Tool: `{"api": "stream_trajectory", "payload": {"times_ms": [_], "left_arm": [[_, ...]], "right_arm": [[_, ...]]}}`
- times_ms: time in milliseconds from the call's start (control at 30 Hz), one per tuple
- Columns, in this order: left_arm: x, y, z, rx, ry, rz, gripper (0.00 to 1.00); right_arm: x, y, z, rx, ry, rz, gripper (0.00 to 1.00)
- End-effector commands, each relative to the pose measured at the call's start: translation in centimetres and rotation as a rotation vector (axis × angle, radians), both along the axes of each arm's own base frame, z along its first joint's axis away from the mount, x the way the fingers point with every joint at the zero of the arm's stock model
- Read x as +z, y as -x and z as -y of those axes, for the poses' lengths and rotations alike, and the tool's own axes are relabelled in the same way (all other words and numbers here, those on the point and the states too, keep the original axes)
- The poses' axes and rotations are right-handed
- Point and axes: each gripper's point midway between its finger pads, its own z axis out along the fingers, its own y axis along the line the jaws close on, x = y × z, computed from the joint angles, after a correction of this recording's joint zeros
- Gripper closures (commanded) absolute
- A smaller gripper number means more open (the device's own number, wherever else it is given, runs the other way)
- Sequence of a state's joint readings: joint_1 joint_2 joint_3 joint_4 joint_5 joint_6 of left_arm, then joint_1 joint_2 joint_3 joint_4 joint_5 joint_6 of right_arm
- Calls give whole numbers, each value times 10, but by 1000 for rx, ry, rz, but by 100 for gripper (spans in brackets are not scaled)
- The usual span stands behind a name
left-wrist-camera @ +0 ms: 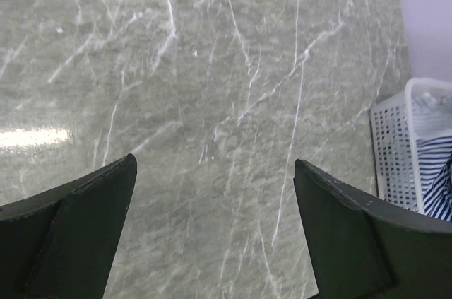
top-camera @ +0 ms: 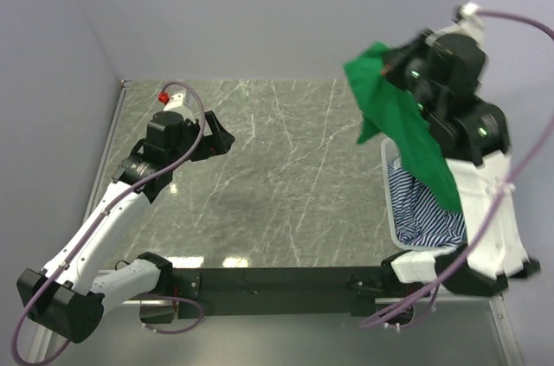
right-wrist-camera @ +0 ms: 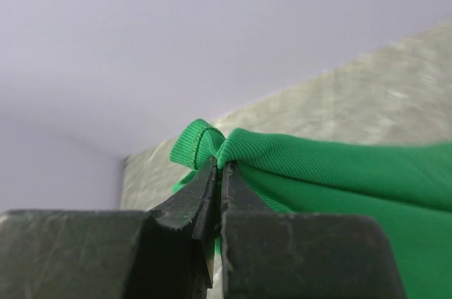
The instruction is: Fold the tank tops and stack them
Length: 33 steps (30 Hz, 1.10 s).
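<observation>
Green tank top (top-camera: pixel 407 137) hangs lengthwise down from right claw (right-wrist-camera: pixel 219 166) clamped on it (left claw (left-wrist-camera: pixel 214 161) apart).

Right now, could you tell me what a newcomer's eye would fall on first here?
The bright green tank top stands out, hanging in the air at the far right, its bunched edge pinched in the shut right jaws. Beneath it a white basket holds the navy-and-white striped tank top. The left jaws hover wide open over the marble table.

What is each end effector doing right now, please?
Left end effector: open, holding nothing.
Right end effector: closed on the green top.
</observation>
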<state>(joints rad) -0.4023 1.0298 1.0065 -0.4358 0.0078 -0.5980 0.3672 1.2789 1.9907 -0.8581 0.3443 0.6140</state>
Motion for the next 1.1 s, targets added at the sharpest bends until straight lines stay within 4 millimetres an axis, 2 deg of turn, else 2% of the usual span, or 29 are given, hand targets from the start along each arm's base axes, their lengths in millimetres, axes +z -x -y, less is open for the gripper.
{"api": "stream_trajectory", "payload": {"times_ms": [0,33,67,100,167,200,267,300,367,400,433,467,500,533,567,600,633,667,700,733,767,800,833,867,900,933,967,1000,1067], "left_arm": [[41,-8,-11,74,43,93,0],[48,-9,-15,99,53,102,1],[51,-10,-18,115,57,106,0],[55,-11,-21,129,63,112,0],[67,-12,-33,189,78,135,0],[74,-10,-39,212,85,151,0],[84,-10,-55,294,88,172,0],[88,-9,-62,326,91,184,1],[90,-8,-72,380,101,190,1],[92,-9,-80,422,101,201,1],[87,-10,-83,440,101,193,1],[83,-11,-84,448,102,186,0],[74,-14,-82,444,98,162,0],[60,-16,-79,440,101,127,1],[50,-19,-74,423,106,104,2],[42,-23,-67,405,122,89,3],[13,-25,-53,358,140,10,4],[-1,-26,-46,337,153,-25,6],[-17,-34,-38,322,170,-56,9],[-42,-30,-27,287,202,-130,10],[-54,-31,-20,267,218,-161,12],[-66,-31,-15,256,227,-192,15],[-88,-31,-3,221,248,-258,16],[-100,-30,2,209,249,-288,17],[-110,-30,5,201,248,-315,21],[-127,-29,14,183,243,-351,22],[-134,-27,20,166,245,-372,23],[-146,-26,25,162,233,-398,23],[-154,-25,40,132,232,-403,24]], "right_arm": [[32,-19,-58,152,45,85,100],[21,-32,-81,190,69,58,100],[21,-28,-105,247,72,60,100],[17,-30,-121,280,77,56,100],[-1,-35,-159,369,86,32,100],[-18,-40,-173,394,96,6,100],[-45,-41,-196,461,99,-40,100],[-73,-45,-206,480,111,-83,100],[-93,-40,-210,510,102,-105,100],[-130,-36,-213,539,124,-166,100],[-121,-32,-211,549,106,-114,100],[-130,-29,-209,552,112,-117,100],[-161,-26,-203,545,142,-170,100],[-160,-23,-193,535,137,-152,100],[-174,-22,-187,530,136,-171,100],[-215,-15,-182,546,147,-250,100],[-217,-8,-183,588,93,-238,100],[-235,-1,-182,604,84,-264,100],[-277,11,-176,604,97,-342,100],[-286,17,-174,602,66,-346,100],[-303,25,-173,613,53,-378,100],[-344,41,-162,600,60,-458,100],[-350,47,-161,593,19,-459,100],[-362,53,-156,581,10,-482,100],[-385,65,-147,564,12,-529,94],[-387,67,-145,555,-8,-529,91],[-391,70,-142,543,-8,-537,88],[-397,74,-138,534,-8,-554,81],[-400,72,-126,469,9,-560,74]]}}
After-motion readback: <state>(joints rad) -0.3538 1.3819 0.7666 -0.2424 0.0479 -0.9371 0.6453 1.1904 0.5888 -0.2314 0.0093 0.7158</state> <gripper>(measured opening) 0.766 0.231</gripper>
